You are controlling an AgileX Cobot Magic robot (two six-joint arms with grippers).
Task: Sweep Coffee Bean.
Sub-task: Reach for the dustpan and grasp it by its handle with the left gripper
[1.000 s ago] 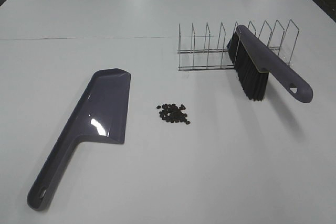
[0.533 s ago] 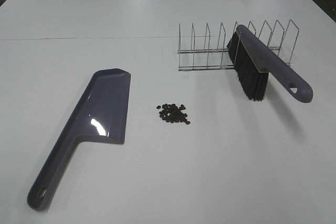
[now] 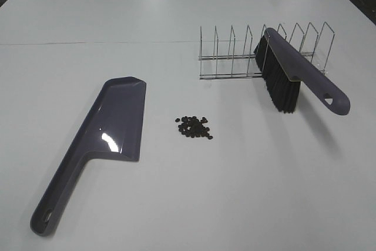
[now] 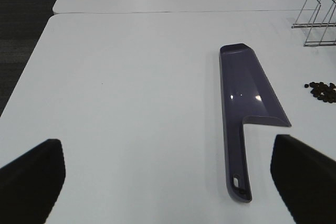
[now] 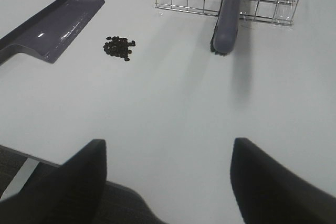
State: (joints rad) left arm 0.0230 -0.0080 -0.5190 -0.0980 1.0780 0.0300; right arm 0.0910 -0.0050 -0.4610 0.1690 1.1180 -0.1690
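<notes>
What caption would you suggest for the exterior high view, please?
Coffee beans between a purple dustpan and a brush leaning on a rack.

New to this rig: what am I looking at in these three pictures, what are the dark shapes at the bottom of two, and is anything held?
A two-armed robot. One picture looks down on the white table from a high camera; no arm shows there. The other two come from wrist cameras; the dark shapes are the left fingers and right fingers, spread apart, holding nothing. On the table: a purple dustpan, a small pile of coffee beans, and a brush propped in a wire rack.
</notes>
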